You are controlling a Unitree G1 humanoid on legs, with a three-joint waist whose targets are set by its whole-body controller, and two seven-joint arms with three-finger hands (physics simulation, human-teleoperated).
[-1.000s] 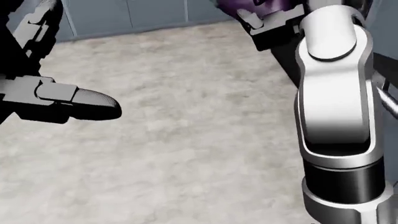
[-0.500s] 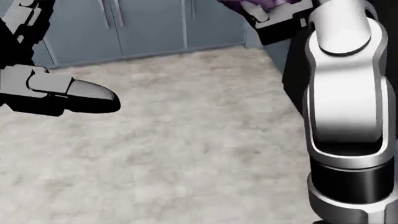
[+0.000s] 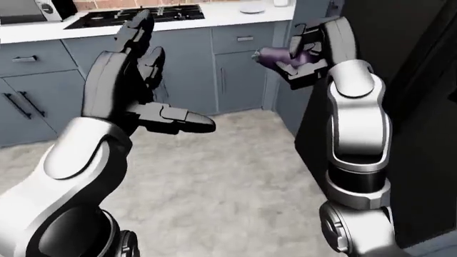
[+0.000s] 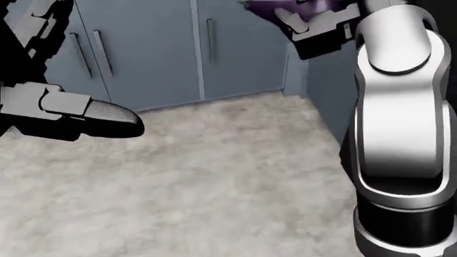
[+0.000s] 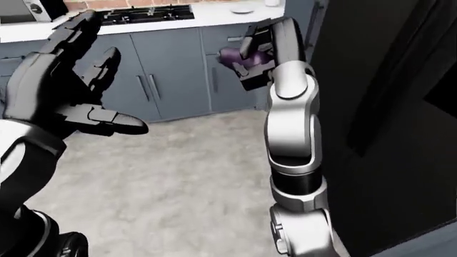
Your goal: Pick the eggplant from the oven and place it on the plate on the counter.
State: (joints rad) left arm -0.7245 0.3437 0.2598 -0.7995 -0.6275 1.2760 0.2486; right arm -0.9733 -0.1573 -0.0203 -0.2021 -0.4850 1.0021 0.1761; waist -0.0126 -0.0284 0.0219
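Observation:
My right hand (image 3: 304, 51) is raised and shut on the purple eggplant (image 3: 277, 55), whose end sticks out to the left of the fingers; it also shows in the right-eye view (image 5: 233, 56) and at the top of the head view (image 4: 285, 7). My left hand (image 3: 146, 80) is open and empty, fingers spread, held up at the left. A white plate (image 3: 251, 9) lies on the white counter (image 3: 214, 16) at the top of the left-eye view, beyond the eggplant.
A black cooktop (image 3: 135, 15) sits in the counter left of the plate. Blue-grey cabinet doors (image 3: 193, 69) run under the counter. A tall dark unit (image 3: 407, 107) fills the right side. Pale stone floor (image 3: 214, 182) lies between me and the cabinets.
The whole head view has shifted: the cabinets come further down into the picture, so the camera has moved toward them. The right hand still holds the eggplant.

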